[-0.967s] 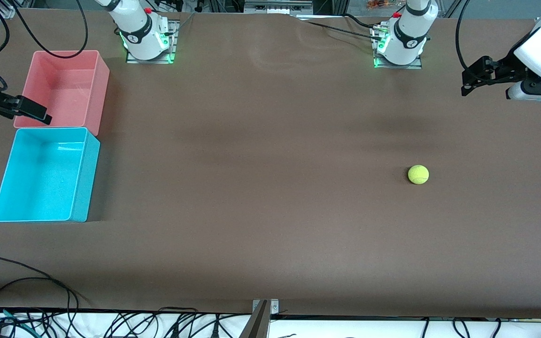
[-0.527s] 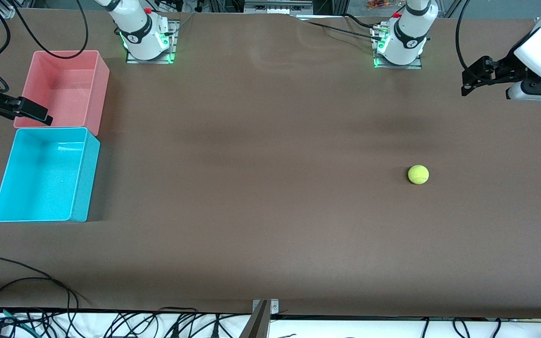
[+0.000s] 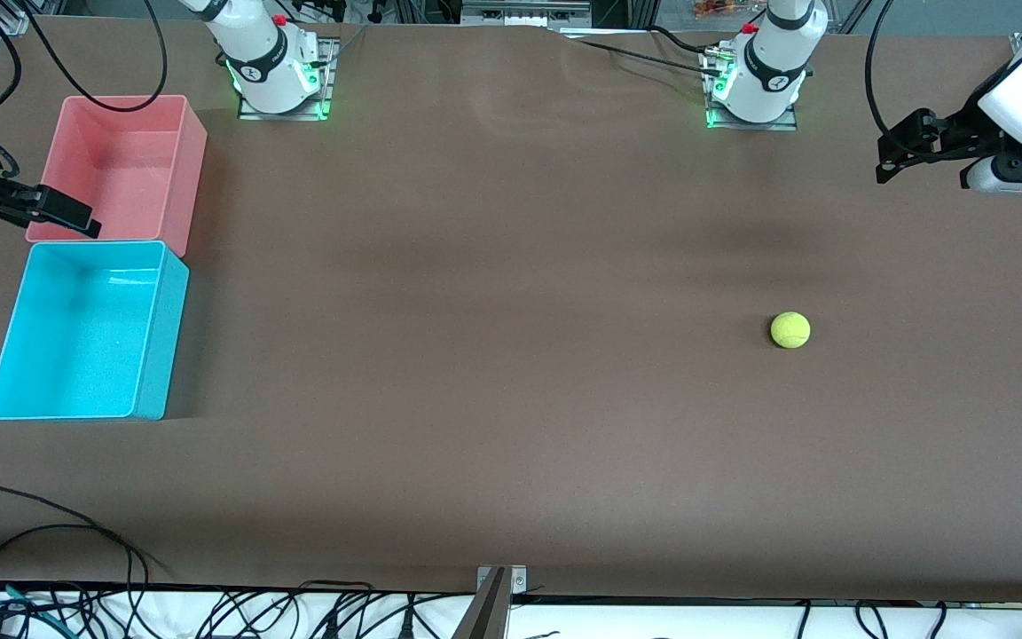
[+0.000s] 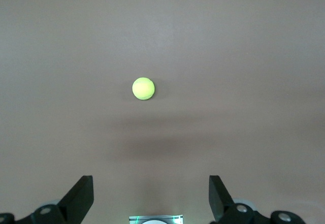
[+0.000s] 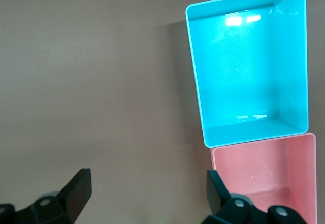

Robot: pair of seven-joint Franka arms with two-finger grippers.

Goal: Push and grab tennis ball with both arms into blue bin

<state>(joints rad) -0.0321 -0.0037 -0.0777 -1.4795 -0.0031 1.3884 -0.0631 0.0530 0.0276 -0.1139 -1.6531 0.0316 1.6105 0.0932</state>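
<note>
The tennis ball [image 3: 790, 330] [image 4: 143, 88] lies alone on the brown table toward the left arm's end. My left gripper [image 3: 887, 167] [image 4: 151, 196] hangs open over bare table at that end, well apart from the ball, with nothing between its fingers. The blue bin [image 3: 165, 346] [image 5: 199, 82] stands empty at the right arm's end. My right gripper [image 3: 57, 211] [image 5: 147, 191] hovers open and empty over the table by the pink bin's inner edge, beside the blue bin.
A pink bin [image 3: 194, 169] [image 5: 261, 144], also empty, touches the blue bin and stands farther from the front camera. Both arm bases [image 3: 279, 75] [image 3: 755, 84] stand along the table's back edge. Cables [image 3: 50, 532] lie at the front edge.
Both grippers have drifted only slightly while staying open. The ball and the bins have not moved.
</note>
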